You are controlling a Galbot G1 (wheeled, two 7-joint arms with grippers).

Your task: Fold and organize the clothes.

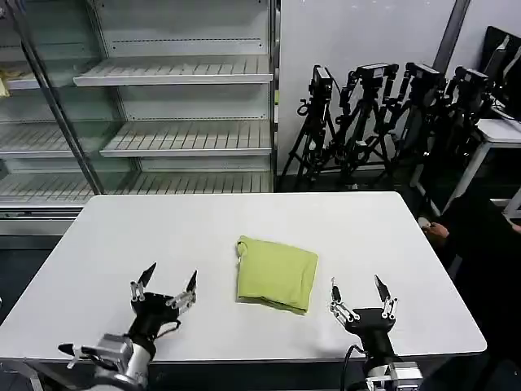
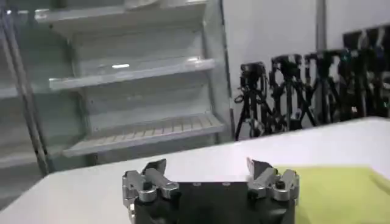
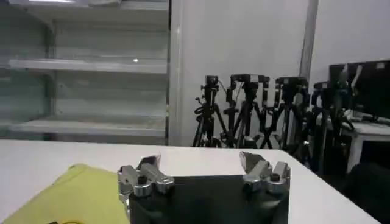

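Left gripper (image 1: 168,281) and right gripper (image 1: 359,287), fingers spread, grasp nothing, near front edge | folded T-shirt (image 1: 276,273) lies between them on white table (image 1: 163,236) | shelves (image 1: 175,106), tripods (image 1: 383,114) behind

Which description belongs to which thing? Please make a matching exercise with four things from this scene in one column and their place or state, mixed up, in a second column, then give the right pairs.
Things:
1. T-shirt
2. left gripper
3. right gripper
4. tripods

Descriptions:
A. standing on the floor behind the table
B. folded, lying on the middle of the table
C. jaws open, above the near edge, on the shirt's right
D. jaws open, above the near edge, on the shirt's left

Pairs: 1-B, 2-D, 3-C, 4-A
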